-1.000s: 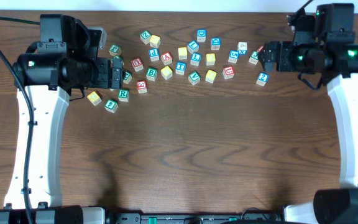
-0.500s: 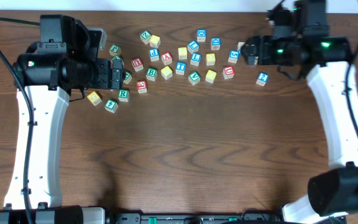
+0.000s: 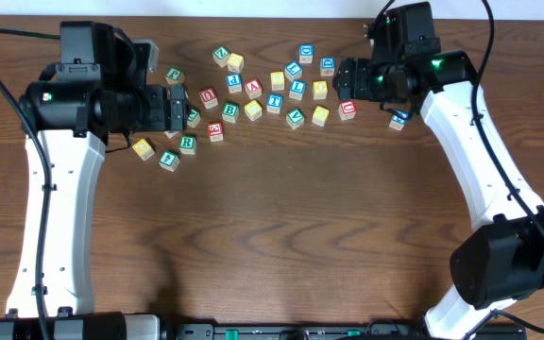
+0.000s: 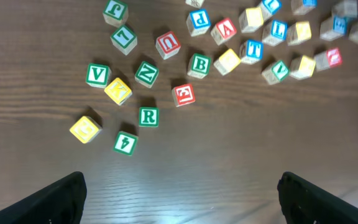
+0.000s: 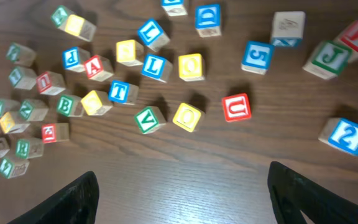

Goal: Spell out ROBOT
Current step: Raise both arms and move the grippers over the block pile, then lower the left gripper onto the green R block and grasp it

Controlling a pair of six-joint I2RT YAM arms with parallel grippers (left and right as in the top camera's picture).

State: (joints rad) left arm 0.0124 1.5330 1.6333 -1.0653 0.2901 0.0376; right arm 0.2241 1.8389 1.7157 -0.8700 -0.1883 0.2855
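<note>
Your desk (image 3: 300, 236) is dark wood grain. In the left wrist view you have a green V block (image 4: 97, 74) just beside a tilted yellow block (image 4: 118, 90), a green Z block (image 4: 146, 73) near them, and a green 4 block (image 4: 125, 142) lower down. The right wrist view gives you a blue 5 block (image 5: 257, 56), a red U block (image 5: 237, 107), and a blue 2 block (image 5: 345, 135) apart at the right.

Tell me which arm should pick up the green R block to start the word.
Left. The green R block lies just ahead of the open left gripper, while the right gripper hovers over the far end of the cluster.
</note>
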